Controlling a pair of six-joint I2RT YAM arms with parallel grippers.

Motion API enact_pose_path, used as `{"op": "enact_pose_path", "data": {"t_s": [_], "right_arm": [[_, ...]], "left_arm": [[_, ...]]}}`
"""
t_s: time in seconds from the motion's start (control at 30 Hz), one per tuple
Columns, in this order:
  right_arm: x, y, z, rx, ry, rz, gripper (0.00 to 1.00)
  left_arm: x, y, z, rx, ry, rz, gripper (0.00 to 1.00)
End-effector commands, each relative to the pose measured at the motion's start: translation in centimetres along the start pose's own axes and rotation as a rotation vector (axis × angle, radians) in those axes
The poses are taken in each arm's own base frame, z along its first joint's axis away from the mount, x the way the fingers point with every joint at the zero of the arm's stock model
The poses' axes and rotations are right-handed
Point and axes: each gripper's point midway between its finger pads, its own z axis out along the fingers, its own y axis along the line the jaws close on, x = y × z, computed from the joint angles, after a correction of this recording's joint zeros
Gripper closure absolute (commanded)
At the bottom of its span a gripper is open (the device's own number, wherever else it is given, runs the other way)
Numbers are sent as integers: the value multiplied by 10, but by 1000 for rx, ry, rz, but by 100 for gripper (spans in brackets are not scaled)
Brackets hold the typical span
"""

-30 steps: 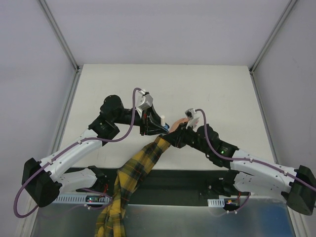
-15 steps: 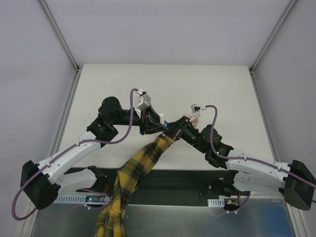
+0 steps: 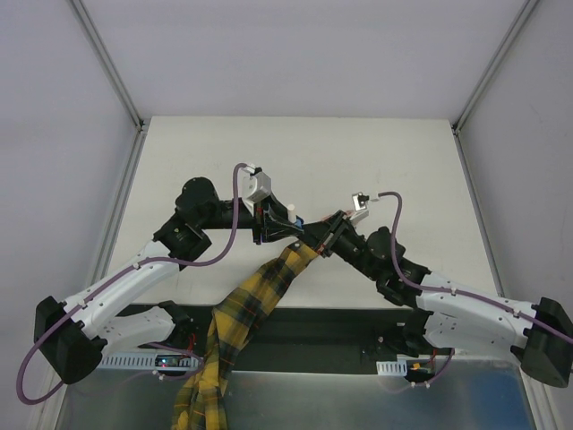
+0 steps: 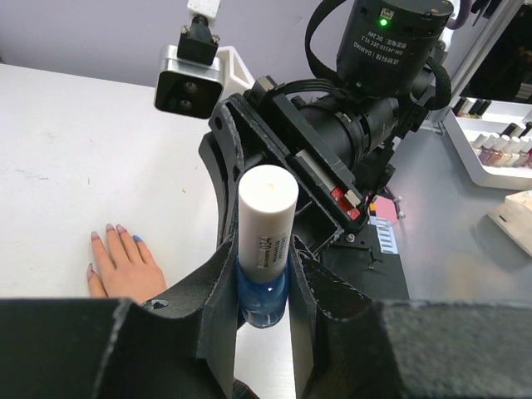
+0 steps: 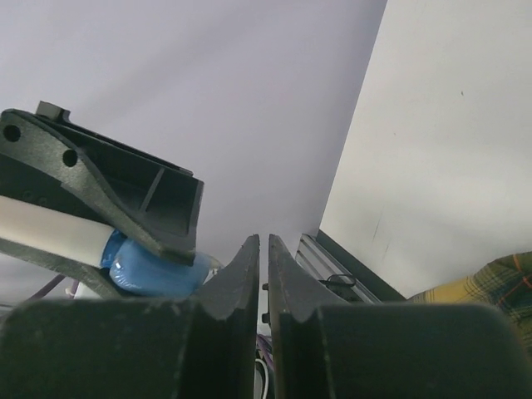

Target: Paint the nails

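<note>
My left gripper (image 4: 264, 283) is shut on a small blue polish bottle (image 4: 263, 291) with a white cap (image 4: 268, 212) and holds it upright above the table. The bottle also shows in the right wrist view (image 5: 154, 270). My right gripper (image 5: 263, 238) is shut and empty, right beside the bottle; from above it (image 3: 313, 242) meets the left gripper (image 3: 285, 226). The peach hand (image 4: 120, 266) lies flat on the table, right of the bottle. Its nails are pale, and one (image 4: 137, 238) is tinted blue. The yellow plaid sleeve (image 3: 260, 291) runs to the near edge.
A white rack of polish bottles (image 4: 499, 150) stands at the far right of the left wrist view. Metal rails (image 3: 121, 210) line the table's sides. A black strip (image 3: 340, 327) runs along the near edge between the arm bases.
My right gripper has lifted off the hand, turned, and moved up against the bottle held by the left gripper. The left gripper has shifted slightly with the bottle.
</note>
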Motion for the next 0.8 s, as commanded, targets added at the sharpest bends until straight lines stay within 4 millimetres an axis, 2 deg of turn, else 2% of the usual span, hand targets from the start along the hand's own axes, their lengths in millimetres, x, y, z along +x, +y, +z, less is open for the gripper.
{"op": "enact_pose_path", "data": {"t_s": [0.0, 0.03, 0.13, 0.23, 0.3, 0.4, 0.43, 0.47, 0.6, 0.77], "right_arm": [[1, 27, 9, -61, 24, 48, 90], [4, 25, 13, -56, 33, 50, 90], [3, 35, 15, -101, 32, 57, 90], [-2, 55, 15, -166, 23, 39, 90], [-10, 81, 12, -253, 5, 32, 90], [-16, 103, 7, -314, -11, -6, 89], [-16, 104, 7, -317, -11, -10, 89], [-16, 103, 8, -310, -9, -8, 89], [-7, 72, 12, -234, 3, 37, 89], [6, 12, 13, -52, 19, 104, 90]], "left_arm": [[-17, -3, -1, 0, -43, 76, 100], [-17, -2, -1, -2, -43, 81, 100], [-18, -3, -3, -7, -48, 96, 100], [-16, -5, -3, -2, -45, 92, 100], [-13, -6, -3, 7, -39, 85, 100], [-12, -8, -2, 13, -38, 82, 100], [-12, -8, -2, 13, -37, 81, 100], [-13, -7, -2, 13, -38, 82, 100], [-14, -6, -2, 0, -42, 85, 100], [-19, -4, -4, -26, -50, 108, 100]]}}
